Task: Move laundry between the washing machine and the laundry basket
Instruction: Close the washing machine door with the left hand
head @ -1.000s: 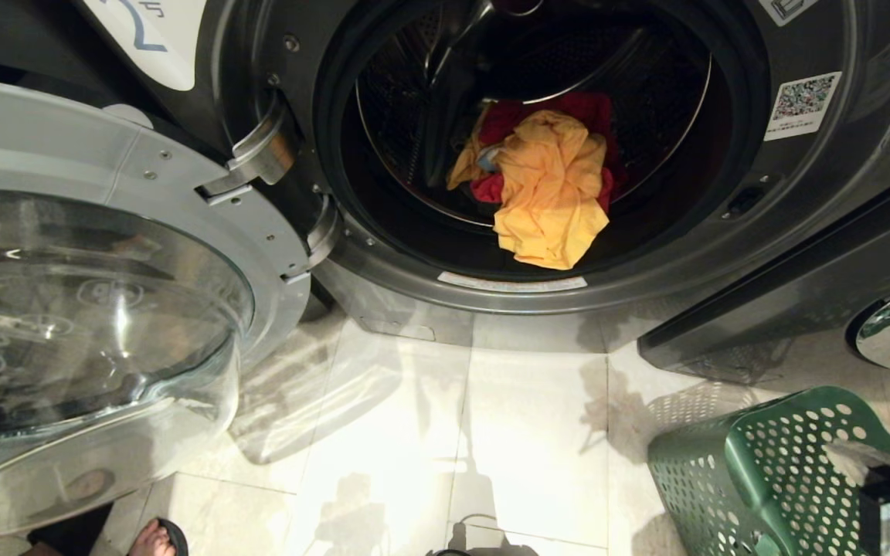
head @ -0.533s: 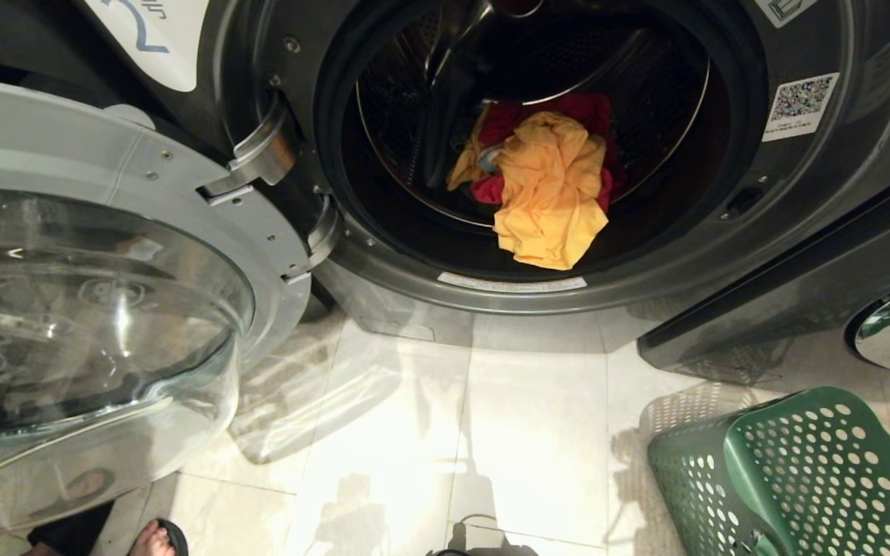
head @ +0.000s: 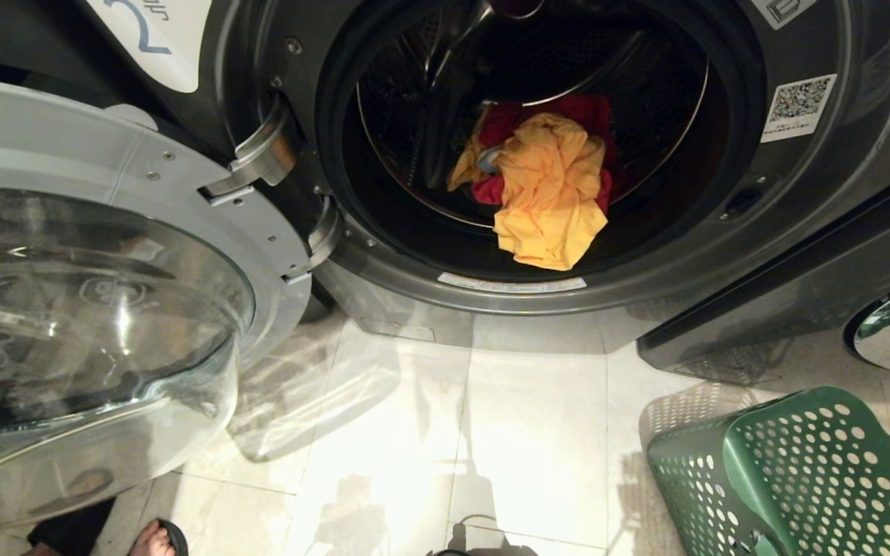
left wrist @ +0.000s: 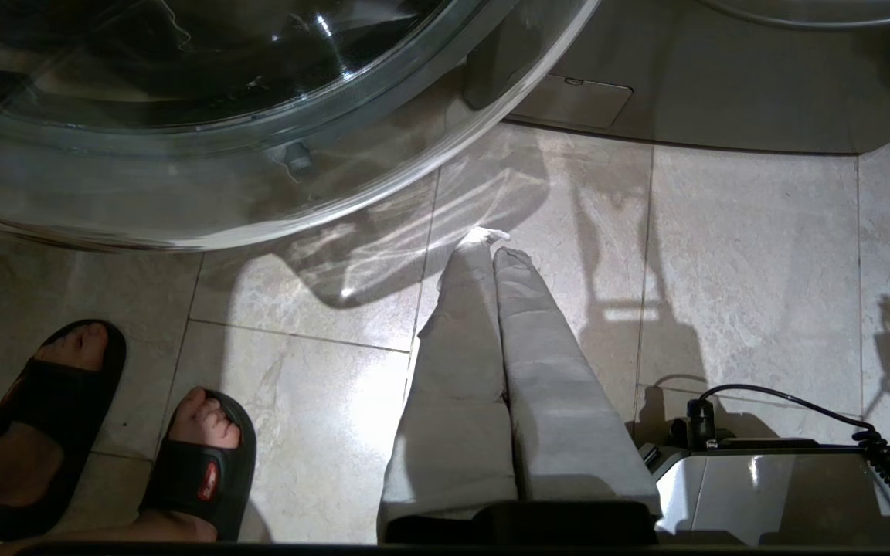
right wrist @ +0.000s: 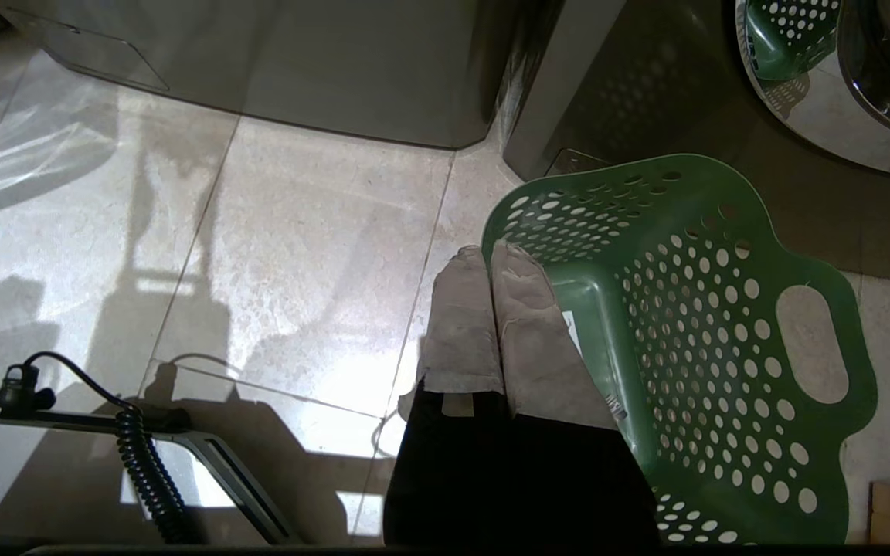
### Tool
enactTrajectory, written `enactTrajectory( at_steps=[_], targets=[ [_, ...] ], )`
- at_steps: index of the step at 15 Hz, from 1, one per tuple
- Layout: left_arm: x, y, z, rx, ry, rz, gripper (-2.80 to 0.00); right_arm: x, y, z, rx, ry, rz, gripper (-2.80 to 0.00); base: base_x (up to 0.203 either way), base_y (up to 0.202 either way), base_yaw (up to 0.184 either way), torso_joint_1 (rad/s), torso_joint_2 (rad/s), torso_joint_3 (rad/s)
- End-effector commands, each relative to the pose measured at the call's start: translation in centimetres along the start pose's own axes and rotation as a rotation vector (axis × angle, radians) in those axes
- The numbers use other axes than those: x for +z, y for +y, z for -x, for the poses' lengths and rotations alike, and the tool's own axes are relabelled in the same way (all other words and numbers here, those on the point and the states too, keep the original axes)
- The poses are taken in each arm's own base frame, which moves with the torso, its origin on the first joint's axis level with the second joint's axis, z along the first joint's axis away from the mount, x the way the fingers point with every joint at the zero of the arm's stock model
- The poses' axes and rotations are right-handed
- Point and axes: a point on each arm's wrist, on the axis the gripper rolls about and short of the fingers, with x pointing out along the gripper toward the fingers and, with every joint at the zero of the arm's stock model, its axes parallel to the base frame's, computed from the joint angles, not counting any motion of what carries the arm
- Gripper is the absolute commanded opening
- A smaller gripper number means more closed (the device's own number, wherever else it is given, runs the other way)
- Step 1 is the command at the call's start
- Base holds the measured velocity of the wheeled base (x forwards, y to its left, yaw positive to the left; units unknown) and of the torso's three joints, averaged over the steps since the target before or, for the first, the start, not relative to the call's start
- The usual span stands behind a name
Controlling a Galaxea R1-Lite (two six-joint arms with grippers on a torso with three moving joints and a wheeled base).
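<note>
Head view: washing machine (head: pixel 800 232) open, yellow and red laundry (head: pixel 549 193) inside, green basket (head: pixel 800 471) empty. Left gripper (left wrist: pixel 491 241) and right gripper (right wrist: pixel 491 251), jaws clenched and holding nothing, hang over the floor; unloading seems not yet begun, so next an arm must open and reach into the drum.

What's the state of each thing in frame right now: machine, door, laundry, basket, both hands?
washing machine: open, drum loaded.
door: swung fully open to the left.
yellow garment: crumpled in the drum, on top of the red one.
red garment: in the drum, mostly covered.
laundry basket: upright on the floor, no laundry seen inside.
left hand: shut, empty, over the floor.
right hand: shut, empty, at the basket rim.
</note>
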Motion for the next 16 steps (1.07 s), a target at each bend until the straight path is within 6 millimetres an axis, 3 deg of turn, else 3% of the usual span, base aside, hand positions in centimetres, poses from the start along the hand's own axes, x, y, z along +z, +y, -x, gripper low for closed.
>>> enactTrajectory(
  at_steps=[1, 16],
  targets=[
    [0.01, 0.00, -0.01, 0.000, 0.001, 0.000, -2.80, -0.09, 0.01, 0.01, -0.001, 0.002, 0.000, -2.80, 0.000, 0.000, 0.000, 0.000, 0.00, 0.000],
    [0.01, 0.00, -0.01, 0.000, 0.001, 0.003, -2.80, -0.08, 0.01, 0.01, -0.001, 0.002, -0.018, -2.80, 0.000, 0.000, 0.000, 0.000, 0.00, 0.000]
  ],
)
